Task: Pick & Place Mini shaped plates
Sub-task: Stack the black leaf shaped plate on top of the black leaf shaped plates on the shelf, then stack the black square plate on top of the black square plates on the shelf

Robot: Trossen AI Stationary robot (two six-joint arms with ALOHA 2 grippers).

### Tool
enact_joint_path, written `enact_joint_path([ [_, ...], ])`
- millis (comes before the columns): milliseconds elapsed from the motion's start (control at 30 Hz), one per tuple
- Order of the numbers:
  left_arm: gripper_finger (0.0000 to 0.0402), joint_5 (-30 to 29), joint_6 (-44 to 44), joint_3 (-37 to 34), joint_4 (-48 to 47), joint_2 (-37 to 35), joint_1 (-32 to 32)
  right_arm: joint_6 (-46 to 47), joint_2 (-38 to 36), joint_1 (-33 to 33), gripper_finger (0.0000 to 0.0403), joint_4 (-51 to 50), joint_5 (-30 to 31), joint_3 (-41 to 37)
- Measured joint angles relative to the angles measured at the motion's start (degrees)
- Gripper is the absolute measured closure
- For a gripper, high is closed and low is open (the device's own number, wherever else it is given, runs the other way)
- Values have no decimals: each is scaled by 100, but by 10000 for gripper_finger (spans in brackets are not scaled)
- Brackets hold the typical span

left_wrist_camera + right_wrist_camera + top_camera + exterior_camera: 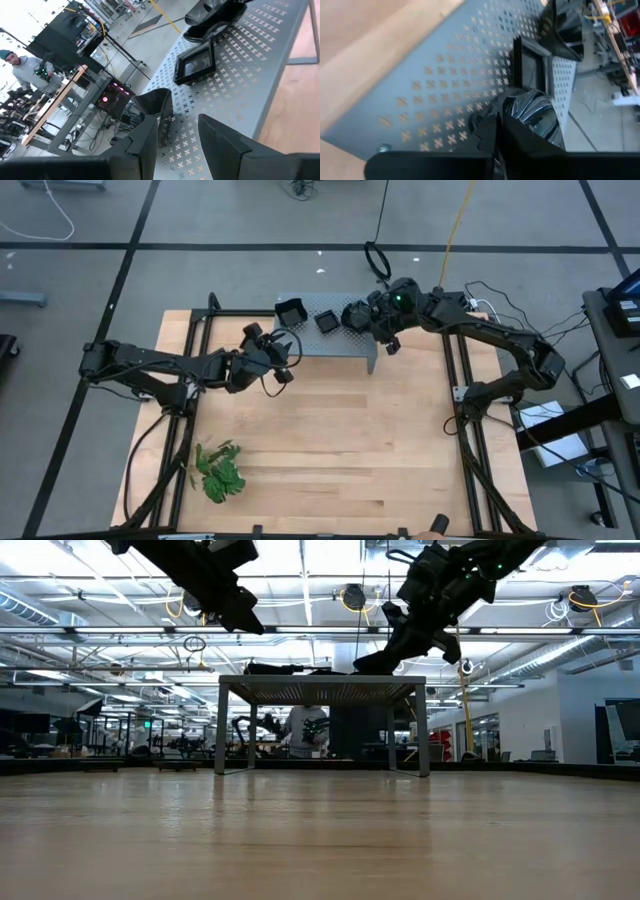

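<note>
Fingers of the right gripper (502,135) are pinching nearly shut on the rim of a wavy plate (532,112), which is sitting low over, perhaps touching, the stand (445,85); in the high view the right gripper (385,330) is working at the stand's right end. The left gripper (180,135) is hanging with its fingers (150,135) parted and holding nothing, just beside the tall plate (155,107) at the stand's left end.

Three plates are showing on the stand: the tall plate at the left, a square plate (327,321) in the middle, and the wavy plate at the right, close beside the square one.

These dishes are looking glossy, thin-walled and stiff, probably light, and likely slick under hard fingers. A raised rim is the obvious hold, with one finger inside and one outside; a shallow bite may be slipping or tipping the dish. If ceramic or glass, they would be chipping on the metal stand, so a gentle set-down is called for.

For the left arm, the tall plate's near wall is lying just ahead of its parted fingers, roughly in line with the gap.
</note>
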Motion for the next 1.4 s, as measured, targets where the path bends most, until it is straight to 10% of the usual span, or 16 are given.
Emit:
enact_joint_path([
  [1000,254,48,-808,0,-916,0,895,1518,-658,1474,245,505,1316,0],
  [1400,254,2261,-2452,-2,-3595,2,2342,2338,-656,1745,248,662,1316,0],
])
